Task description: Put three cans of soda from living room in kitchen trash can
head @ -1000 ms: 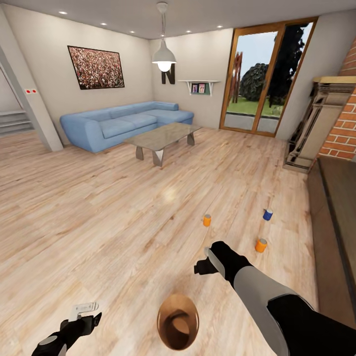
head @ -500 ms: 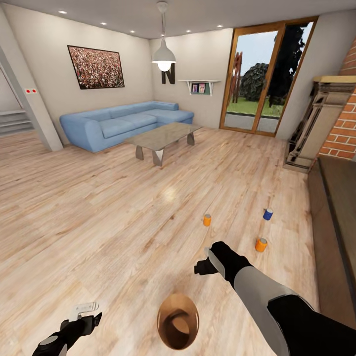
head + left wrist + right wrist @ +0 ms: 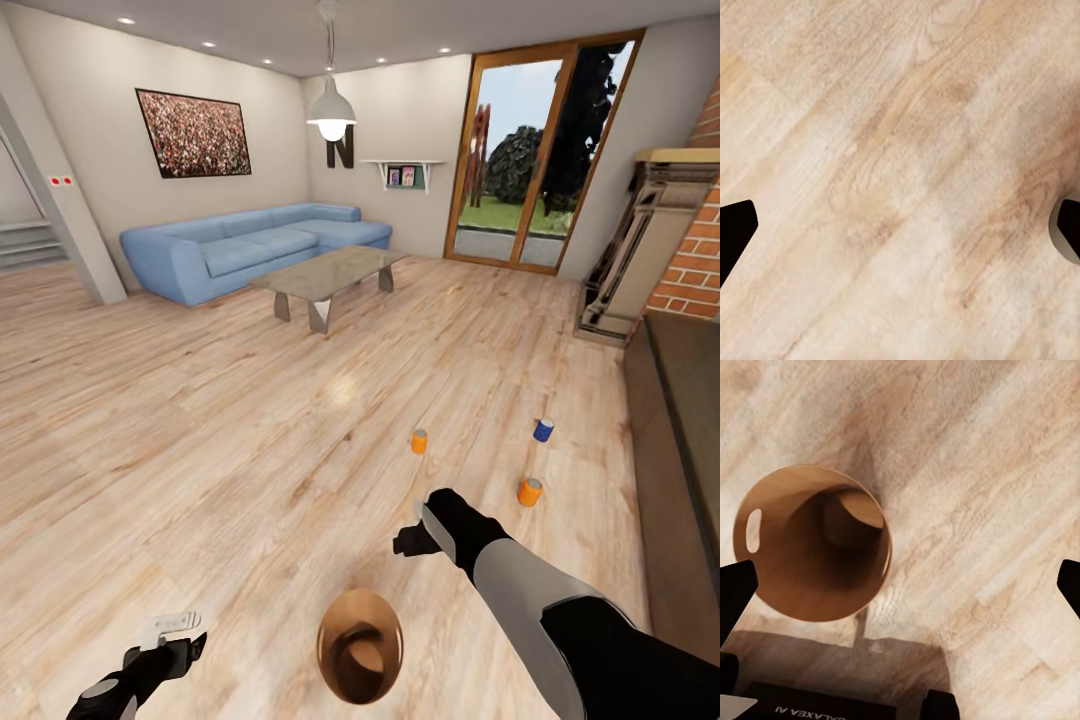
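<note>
Three soda cans stand upright on the pale wood floor: an orange one, a blue one with a white band and a second orange one. The trash can stands on the floor close in front of me, its coppery inside facing up; the right wrist view looks into the trash can and shows its slot handle. My right gripper hangs open between the trash can and the cans, holding nothing. Low at the left, my left gripper is open over bare floor, its fingertips wide apart.
A blue corner sofa and a grey low table stand farther back. A long dark bench and a brick fireplace line the right side. A glass door is at the back, a slanted column at the left.
The whole picture has shifted slightly, so the camera has moved a little. Both arms, the cans and the trash can keep their places.
</note>
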{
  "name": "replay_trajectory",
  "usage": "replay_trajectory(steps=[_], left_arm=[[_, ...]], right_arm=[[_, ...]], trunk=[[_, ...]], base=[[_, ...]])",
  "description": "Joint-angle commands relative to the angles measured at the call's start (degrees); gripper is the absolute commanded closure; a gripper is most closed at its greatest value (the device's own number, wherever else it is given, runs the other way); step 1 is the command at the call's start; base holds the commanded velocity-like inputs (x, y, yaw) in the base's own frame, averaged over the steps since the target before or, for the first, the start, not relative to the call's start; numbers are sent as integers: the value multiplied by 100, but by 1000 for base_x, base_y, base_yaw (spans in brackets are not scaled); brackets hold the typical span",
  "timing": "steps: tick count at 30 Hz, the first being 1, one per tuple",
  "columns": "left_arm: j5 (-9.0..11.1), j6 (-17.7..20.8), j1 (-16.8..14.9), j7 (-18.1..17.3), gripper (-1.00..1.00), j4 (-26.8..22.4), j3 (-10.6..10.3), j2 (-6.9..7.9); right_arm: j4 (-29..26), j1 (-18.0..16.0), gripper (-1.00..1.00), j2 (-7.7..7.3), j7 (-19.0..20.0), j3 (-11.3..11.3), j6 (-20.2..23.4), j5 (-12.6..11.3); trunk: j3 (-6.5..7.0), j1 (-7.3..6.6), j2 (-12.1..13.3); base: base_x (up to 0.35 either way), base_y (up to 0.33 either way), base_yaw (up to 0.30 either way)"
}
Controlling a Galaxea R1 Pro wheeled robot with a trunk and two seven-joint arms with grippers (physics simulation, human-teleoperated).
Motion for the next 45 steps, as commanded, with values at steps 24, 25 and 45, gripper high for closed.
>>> replay_trajectory(steps=[24,25,45], left_arm=[[-27,2,0,7,-100,0,-23,-1],[-27,2,0,7,-100,0,-23,-1],[-27,2,0,5,-100,0,-26,-1]], right_arm=[[2,9,-100,6,-11,21,0,33],[2,9,-100,5,-11,19,0,33],[66,9,-100,51,-12,53,0,59]], trunk=[[-431,528,-964],[-449,550,-1004],[-808,989,-1806]], base=[[0,0,0],[0,0,0],[0,0,0]])
